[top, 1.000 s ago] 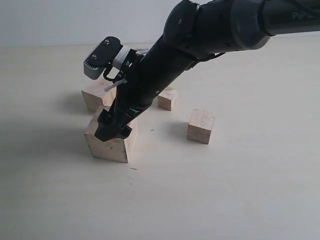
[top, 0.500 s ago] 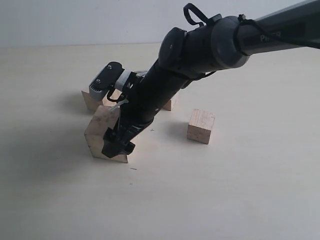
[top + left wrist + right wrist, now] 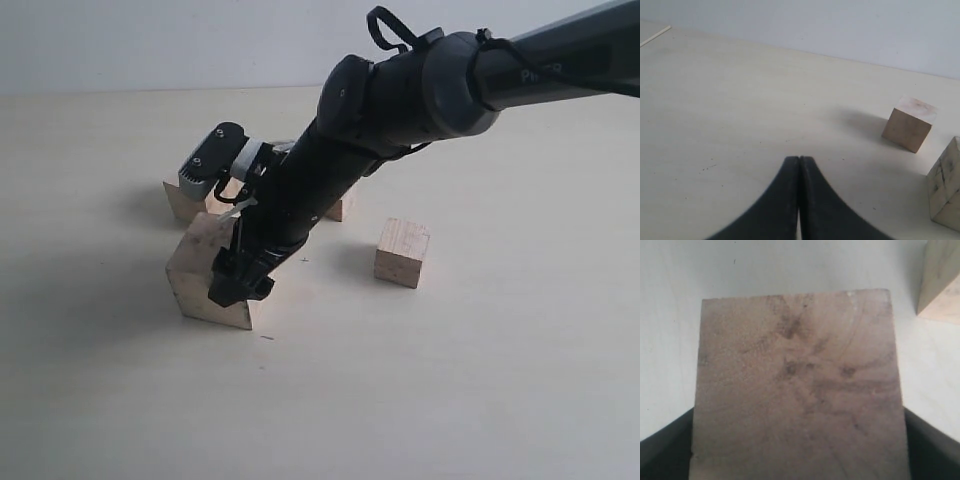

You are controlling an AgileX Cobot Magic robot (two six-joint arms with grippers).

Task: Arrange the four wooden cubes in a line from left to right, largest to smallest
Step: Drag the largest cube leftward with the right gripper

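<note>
I see pale, grain-marked wood: largest cube [image 3: 195, 285] front-left, second-largest cube [image 3: 183, 200] behind it toward the table's far edge, smallest cube [image 3: 343, 210] mid-table, third cube [image 3: 402, 252] right, apart.

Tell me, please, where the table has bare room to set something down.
Free: the beige tabletop on the camera's side of the largest light-beige wooden cube, and right of the lone smaller wooden cube. Crowded: around the black right arm.

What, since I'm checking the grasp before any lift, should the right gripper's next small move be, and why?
Probably close firmly on the largest cube before any lift. The right gripper has a finger flanking each side of it, but a firm grip cannot be confirmed.
</note>
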